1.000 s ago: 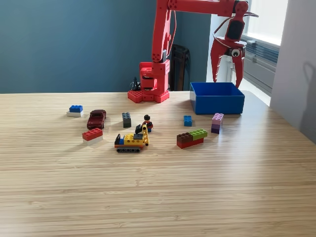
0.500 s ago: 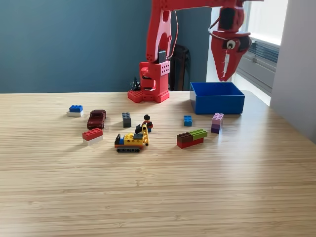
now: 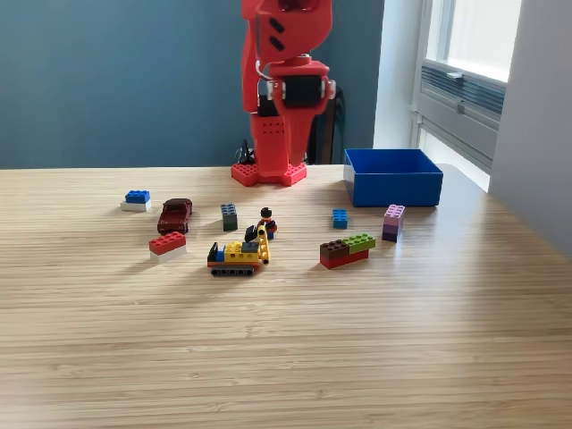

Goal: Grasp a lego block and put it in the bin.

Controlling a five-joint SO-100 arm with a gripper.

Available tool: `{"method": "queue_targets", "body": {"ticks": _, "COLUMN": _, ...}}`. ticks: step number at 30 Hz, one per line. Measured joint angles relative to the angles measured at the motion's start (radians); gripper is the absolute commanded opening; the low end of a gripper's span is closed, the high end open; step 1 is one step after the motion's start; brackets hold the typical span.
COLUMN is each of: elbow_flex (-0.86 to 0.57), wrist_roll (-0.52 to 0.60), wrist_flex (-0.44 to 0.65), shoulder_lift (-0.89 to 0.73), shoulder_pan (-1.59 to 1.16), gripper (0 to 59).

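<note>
My gripper [image 3: 288, 152] hangs at upper centre, jaws edge-on; I cannot tell their gap. The bin [image 3: 393, 188] sits right of it, blocks [image 3: 347, 250] lower down.

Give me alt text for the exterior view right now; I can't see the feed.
A red robot arm stands folded at the far edge of a wooden table, its gripper seen edge-on at upper centre. A blue bin sits at the exterior view's right, and lego blocks, a dark red toy car and a small yellow tracked vehicle lie scattered in front.
</note>
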Motion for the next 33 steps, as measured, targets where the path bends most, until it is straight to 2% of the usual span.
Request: {"method": "queue_targets", "body": {"ticks": 33, "elbow_flex": -0.031, "wrist_roll": 0.012, "wrist_flex": 0.0, "shoulder_lift": 0.0, "shoulder_pan": 0.003, "gripper": 0.0}}
